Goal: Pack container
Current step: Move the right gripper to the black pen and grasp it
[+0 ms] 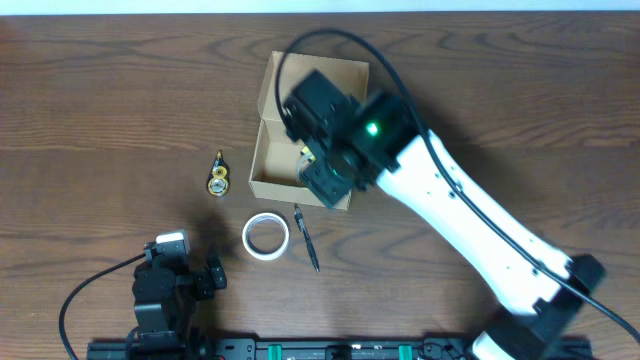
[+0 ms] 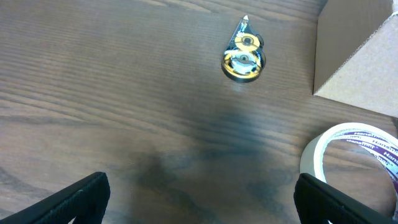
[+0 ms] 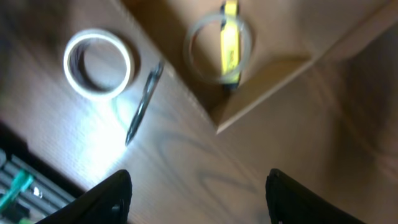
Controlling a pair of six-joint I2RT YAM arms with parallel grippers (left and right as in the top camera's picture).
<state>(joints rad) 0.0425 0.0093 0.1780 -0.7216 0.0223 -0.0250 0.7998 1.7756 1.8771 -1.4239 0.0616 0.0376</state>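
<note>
Container [image 3: 283, 43] with clear roll [image 3: 189, 47], right-wrist and overhead

Container [image 1: 272, 155]: right part is hidden under the right arm [image 1: 450, 200] in the overhead view; cut off by the left wrist view's right edge. White tape roll [image 2: 348, 132]: cut off likewise. Yellow item [image 3: 230, 37] inside the container: blurred, kind not to be told.

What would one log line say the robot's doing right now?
left gripper: open, empty | right gripper: open, over container | in container: clear tape ring, yellow item | on table: white tape roll, pen
</note>
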